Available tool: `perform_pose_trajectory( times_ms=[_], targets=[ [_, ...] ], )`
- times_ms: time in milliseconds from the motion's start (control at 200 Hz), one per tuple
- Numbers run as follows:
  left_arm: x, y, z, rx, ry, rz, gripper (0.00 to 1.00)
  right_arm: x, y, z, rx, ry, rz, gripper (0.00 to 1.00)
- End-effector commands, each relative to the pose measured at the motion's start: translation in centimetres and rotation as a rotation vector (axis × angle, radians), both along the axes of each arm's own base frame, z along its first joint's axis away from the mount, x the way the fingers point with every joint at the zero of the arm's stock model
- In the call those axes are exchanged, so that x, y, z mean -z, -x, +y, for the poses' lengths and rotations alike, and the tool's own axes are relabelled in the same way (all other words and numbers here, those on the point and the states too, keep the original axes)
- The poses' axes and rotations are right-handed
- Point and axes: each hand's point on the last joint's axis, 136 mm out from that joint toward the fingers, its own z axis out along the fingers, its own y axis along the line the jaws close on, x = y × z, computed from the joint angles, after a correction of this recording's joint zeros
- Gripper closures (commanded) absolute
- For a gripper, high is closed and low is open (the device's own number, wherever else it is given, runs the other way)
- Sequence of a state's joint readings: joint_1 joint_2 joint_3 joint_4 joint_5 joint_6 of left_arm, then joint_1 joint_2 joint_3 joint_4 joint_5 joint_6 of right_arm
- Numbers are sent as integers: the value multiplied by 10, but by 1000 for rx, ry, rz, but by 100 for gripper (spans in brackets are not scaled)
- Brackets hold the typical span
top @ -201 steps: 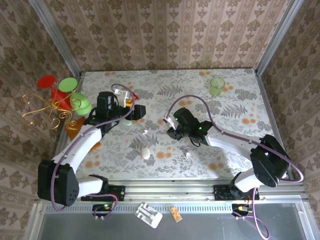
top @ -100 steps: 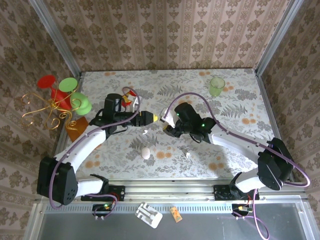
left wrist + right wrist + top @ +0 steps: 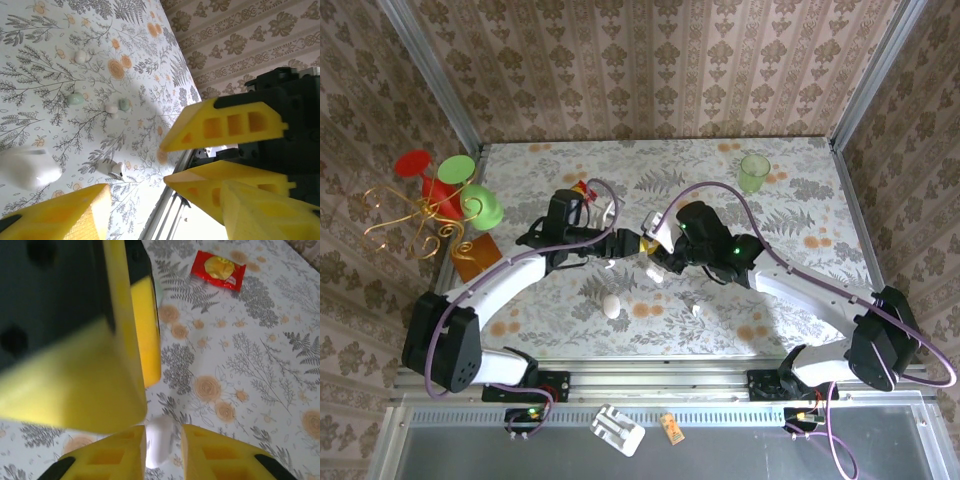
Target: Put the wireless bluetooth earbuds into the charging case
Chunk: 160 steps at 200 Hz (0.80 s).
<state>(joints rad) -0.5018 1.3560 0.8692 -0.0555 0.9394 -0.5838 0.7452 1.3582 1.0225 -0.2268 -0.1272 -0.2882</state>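
Earbud (image 3: 117, 170), wht egg (image 3: 27, 169) on floral tbl (image 3: 35, 117)

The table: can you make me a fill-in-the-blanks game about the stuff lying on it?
The cup standing on the far right side of the table is pale ____. The snack packet lying flat is ____ with a yellow picture. The egg-shaped thing near the arms' bases is ____.
Missing words: green, red, white.

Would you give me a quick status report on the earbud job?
Left gripper open, empty. Right gripper narrow, nothing seen held. Grippers crowd tip to tip.
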Motion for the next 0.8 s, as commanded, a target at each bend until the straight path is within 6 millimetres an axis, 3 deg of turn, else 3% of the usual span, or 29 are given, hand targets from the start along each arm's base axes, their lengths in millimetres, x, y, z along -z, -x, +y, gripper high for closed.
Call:
perform_pose_trajectory(
  times_ms=[0, 85, 215, 355, 485, 655, 795],
  targets=[
    [-14, -6, 0, 1, 22, -32, 38, -21, -2, 7, -11, -49, -40, 77],
    [-9, -15, 9, -48, 0, -36, 31, -10, -10, 2, 35, -41, -22, 75],
    [-2, -44, 44, -209, -33, -87, 23, 3, -26, -12, 156, -97, 54, 68],
    [-7, -52, 63, -279, -56, -202, 13, 24, -33, -34, 310, -114, 157, 33],
    [-13, -50, 69, -281, -84, -315, 2, 62, -23, -39, 399, -115, 295, 15],
    [-17, -45, 72, -265, -94, -405, 0, 95, 13, -29, 257, -44, 302, 14],
    [-18, -46, 73, -259, -105, -422, 0, 118, 21, -37, 122, 160, 291, 13]
  ],
)
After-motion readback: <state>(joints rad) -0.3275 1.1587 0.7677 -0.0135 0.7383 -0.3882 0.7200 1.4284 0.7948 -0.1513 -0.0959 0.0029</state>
